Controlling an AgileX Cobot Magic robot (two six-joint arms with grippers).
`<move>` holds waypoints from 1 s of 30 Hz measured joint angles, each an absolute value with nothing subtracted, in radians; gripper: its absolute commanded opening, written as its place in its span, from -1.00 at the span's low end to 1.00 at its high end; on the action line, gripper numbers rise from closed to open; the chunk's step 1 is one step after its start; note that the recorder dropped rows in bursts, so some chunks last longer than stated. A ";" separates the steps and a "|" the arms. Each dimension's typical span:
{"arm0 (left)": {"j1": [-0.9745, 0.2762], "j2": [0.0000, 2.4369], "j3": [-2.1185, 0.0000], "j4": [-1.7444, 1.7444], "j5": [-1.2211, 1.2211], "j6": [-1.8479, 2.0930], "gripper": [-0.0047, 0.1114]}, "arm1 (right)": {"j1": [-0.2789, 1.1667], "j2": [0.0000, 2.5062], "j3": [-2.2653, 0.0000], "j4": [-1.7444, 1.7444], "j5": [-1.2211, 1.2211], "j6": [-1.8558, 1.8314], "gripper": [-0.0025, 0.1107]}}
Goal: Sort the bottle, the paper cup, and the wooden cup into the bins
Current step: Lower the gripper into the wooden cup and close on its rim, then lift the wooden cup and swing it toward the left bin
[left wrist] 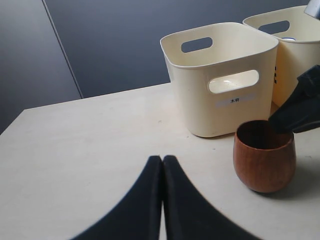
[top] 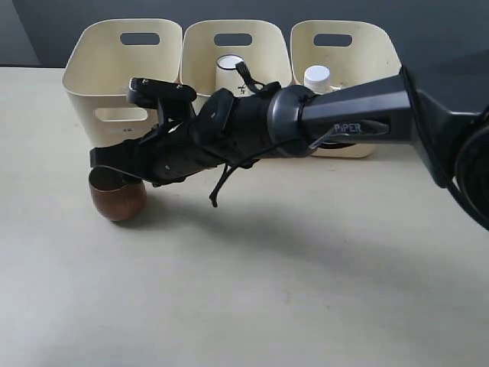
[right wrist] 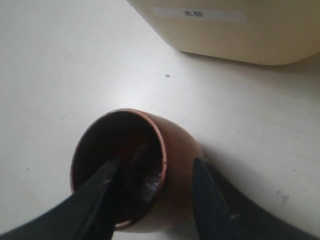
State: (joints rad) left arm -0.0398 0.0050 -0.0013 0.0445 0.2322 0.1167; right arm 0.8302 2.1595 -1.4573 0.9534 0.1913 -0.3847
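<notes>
The wooden cup (top: pixel 118 200) (left wrist: pixel 264 160) (right wrist: pixel 175 150) stands upright on the table in front of the left bin (top: pixel 84 76) (left wrist: pixel 200 105) (right wrist: pixel 240 40). My right gripper (top: pixel 118 172) (right wrist: pixel 156 162) reaches across to it and is partly open, one finger inside the cup and the other outside its wall. The paper cup (top: pixel 229 65) sits in the middle bin (top: pixel 200 46). The bottle (top: pixel 316 76), white cap showing, is in the right bin (top: pixel 374 53). My left gripper (left wrist: pixel 162 159) is shut on nothing, high over the table, to the side of the cup.
The three bins stand in a row along the table's back edge, against a dark wall. My right arm (top: pixel 359 115) stretches across in front of the middle and right bins. Bare tabletop (top: pixel 267 290) lies in front.
</notes>
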 measured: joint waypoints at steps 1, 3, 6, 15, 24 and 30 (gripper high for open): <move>-0.040 0.005 -0.001 0.044 0.232 0.117 -0.92 | 0.830 2.160 -1.457 0.953 0.191 -0.385 -0.19; -0.040 0.005 -0.001 0.044 0.232 0.117 -0.92 | 0.830 2.160 -1.457 0.953 0.189 -0.383 -0.19; -0.040 0.005 -0.001 0.044 0.232 0.117 -0.92 | 0.830 2.160 -1.457 0.953 0.189 -0.381 -0.19; -0.040 0.005 -0.001 0.044 0.232 0.117 -0.92 | 0.830 2.160 -1.457 0.953 0.185 -0.366 -0.19; -0.040 0.005 -0.001 0.044 0.232 0.117 -0.92 | 0.830 2.196 -1.457 0.973 0.183 -0.360 -0.19; -0.040 0.005 -0.001 0.044 0.232 0.117 -0.92 | 0.830 2.196 -1.477 0.975 0.197 -0.360 -0.64</move>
